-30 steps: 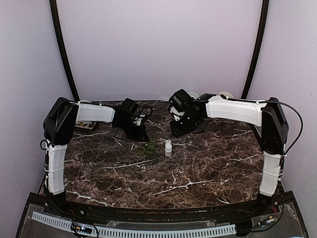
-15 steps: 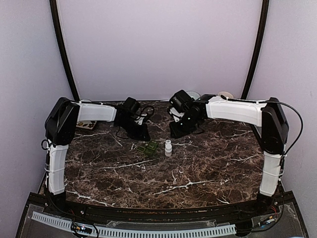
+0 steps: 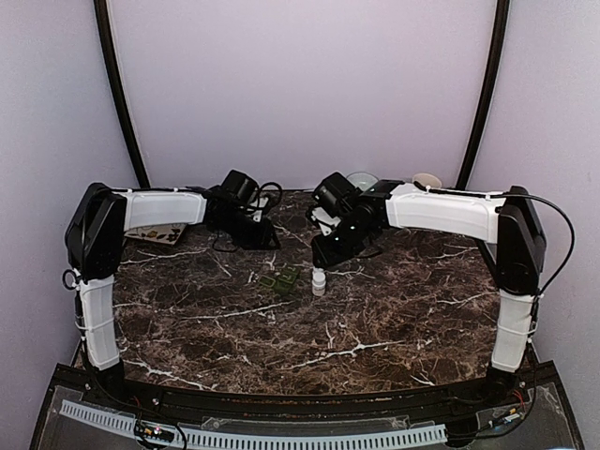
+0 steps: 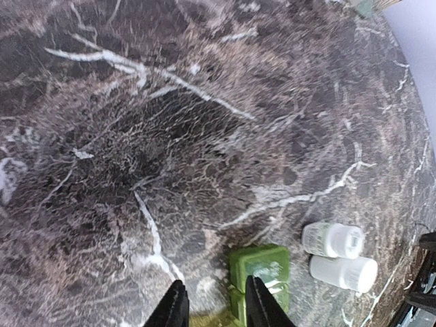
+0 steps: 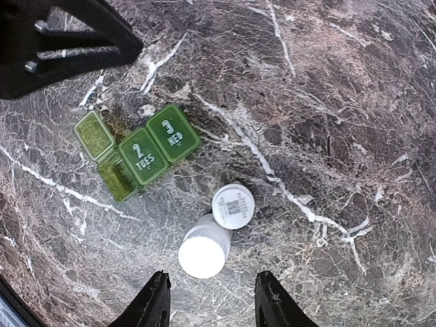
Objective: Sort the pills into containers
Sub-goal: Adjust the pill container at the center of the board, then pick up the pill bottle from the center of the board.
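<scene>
The green pill box [image 5: 146, 153] sits near the middle of the dark marble worktop [image 5: 354, 102]. Two lids say 2 TUES and 3 WED, and one lid is flipped open. Two white bottles [image 5: 203, 253] stand just beside it. The left gripper [image 4: 214, 289] is open a little and the right gripper [image 5: 211, 281] wider. Both hold nothing.

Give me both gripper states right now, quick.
Left gripper: slightly open, holding nothing.
Right gripper: open, holding nothing.
</scene>
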You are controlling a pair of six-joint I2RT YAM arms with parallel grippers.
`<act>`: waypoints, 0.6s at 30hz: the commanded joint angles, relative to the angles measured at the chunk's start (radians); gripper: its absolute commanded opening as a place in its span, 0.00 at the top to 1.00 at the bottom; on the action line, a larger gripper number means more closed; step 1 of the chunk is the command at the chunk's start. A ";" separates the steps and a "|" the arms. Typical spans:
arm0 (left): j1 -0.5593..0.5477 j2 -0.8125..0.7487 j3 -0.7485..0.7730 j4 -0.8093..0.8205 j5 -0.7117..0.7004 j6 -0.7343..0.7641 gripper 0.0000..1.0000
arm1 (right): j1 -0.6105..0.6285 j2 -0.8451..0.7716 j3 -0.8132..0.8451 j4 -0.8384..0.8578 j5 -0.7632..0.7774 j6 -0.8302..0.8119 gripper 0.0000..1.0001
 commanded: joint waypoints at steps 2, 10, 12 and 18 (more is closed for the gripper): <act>-0.006 -0.135 -0.078 0.070 -0.035 -0.030 0.70 | 0.021 0.027 0.053 -0.037 -0.010 -0.010 0.58; -0.006 -0.207 -0.168 0.130 -0.028 -0.061 0.70 | 0.035 0.068 0.067 -0.062 -0.010 0.001 0.58; -0.006 -0.218 -0.183 0.141 -0.027 -0.065 0.70 | 0.036 0.083 0.077 -0.074 -0.011 0.001 0.58; -0.006 -0.229 -0.214 0.155 -0.024 -0.071 0.71 | 0.037 0.105 0.093 -0.082 -0.010 0.000 0.58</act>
